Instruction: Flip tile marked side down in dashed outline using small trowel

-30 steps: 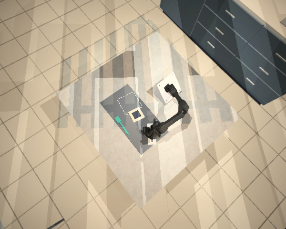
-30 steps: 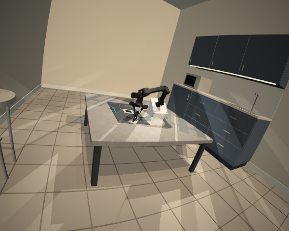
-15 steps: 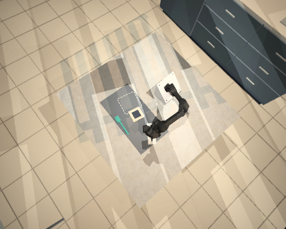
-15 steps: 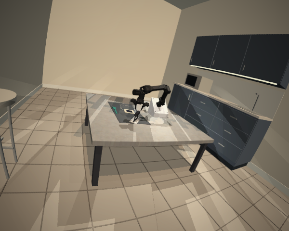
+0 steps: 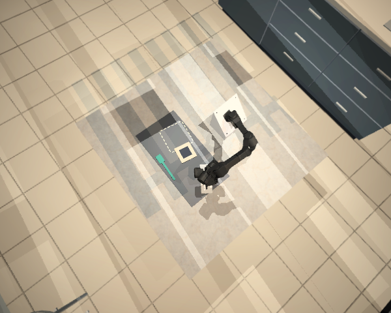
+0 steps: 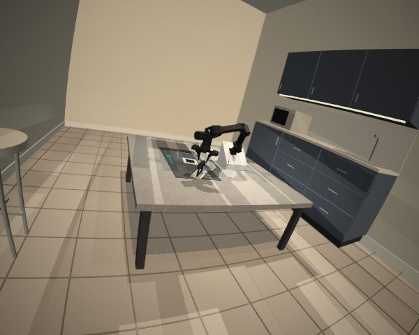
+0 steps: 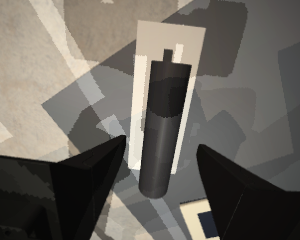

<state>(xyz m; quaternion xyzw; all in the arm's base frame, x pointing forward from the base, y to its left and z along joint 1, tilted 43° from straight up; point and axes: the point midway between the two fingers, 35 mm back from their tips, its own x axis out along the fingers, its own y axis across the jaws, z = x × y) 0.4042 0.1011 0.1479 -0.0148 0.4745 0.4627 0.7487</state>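
Top view, hand: gripper (image 5: 206, 183) spread apart, holding nothing, above the near corner of the grey mat (image 5: 148, 137).
Top view, tile: tile (image 5: 186, 152) just beyond the hand, dark mark facing up, only its far edge at the dashed outline (image 5: 165, 141); not yet flipped.
Top view, other tool: green tool (image 5: 165, 167) well off to one side of the hand.
Exterior view, room: table (image 6: 202, 202) on a tiled floor, dark cabinets (image 6: 311, 169) behind the arm, stool (image 6: 3, 140) far off.
Wrist view, tool: trowel handle (image 7: 162, 130) directly below, between the fingers, touching neither; pale blade (image 7: 185, 45) ahead.
Wrist view, advice: probably best to lower squarely over the handle, centre it, then close firmly before lifting.
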